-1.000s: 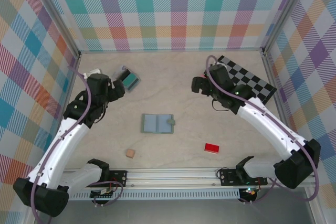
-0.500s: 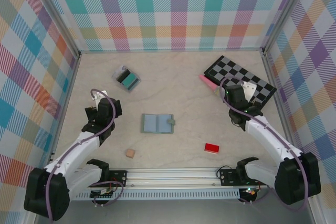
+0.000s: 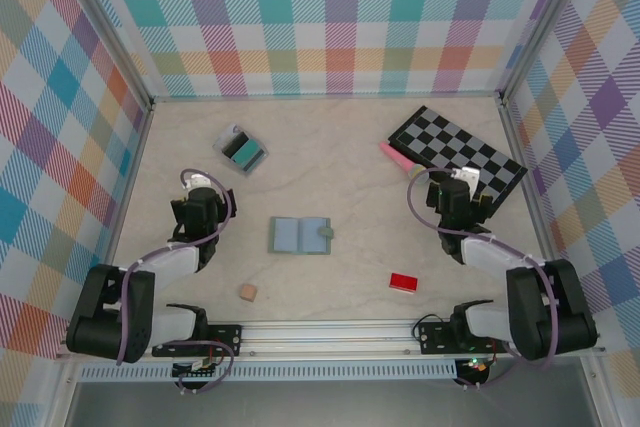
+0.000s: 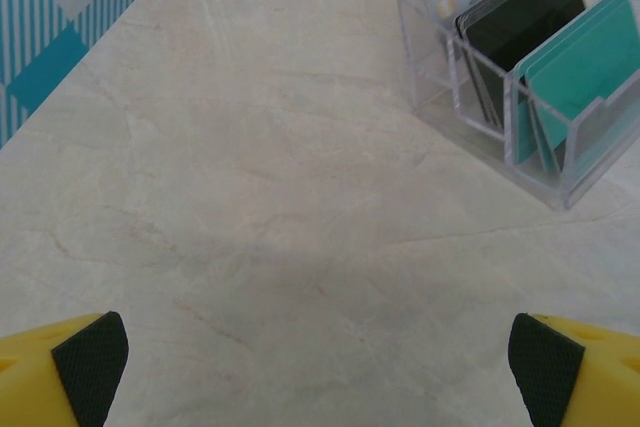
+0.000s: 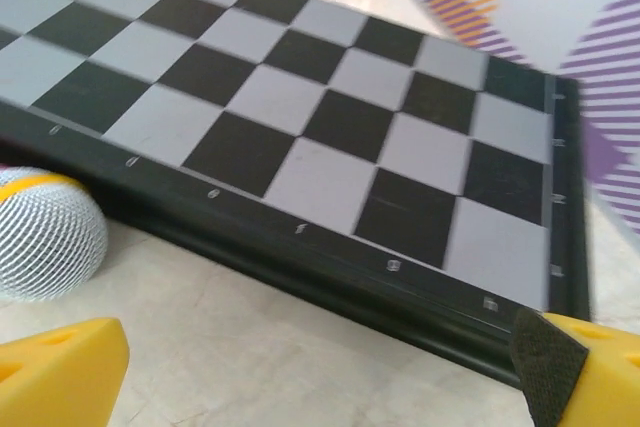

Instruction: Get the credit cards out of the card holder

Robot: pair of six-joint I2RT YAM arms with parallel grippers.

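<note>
The left gripper (image 4: 318,362) stands fully spread, holds nothing and touches nothing, with bare table (image 4: 250,197) between its fingers; the right gripper (image 5: 310,362) is equally wide and empty, facing the near edge of a checkered board (image 5: 300,117) beside the silvery mesh head of a pink microphone. A grey-blue booklet-like thing lies opened flat at mid-table, between the two grippers and well apart from both. The credit cards (image 4: 575,62), teal, black and grey, stand upright in a clear plastic box (image 4: 560,172), ahead and to the right of the left gripper.
</note>
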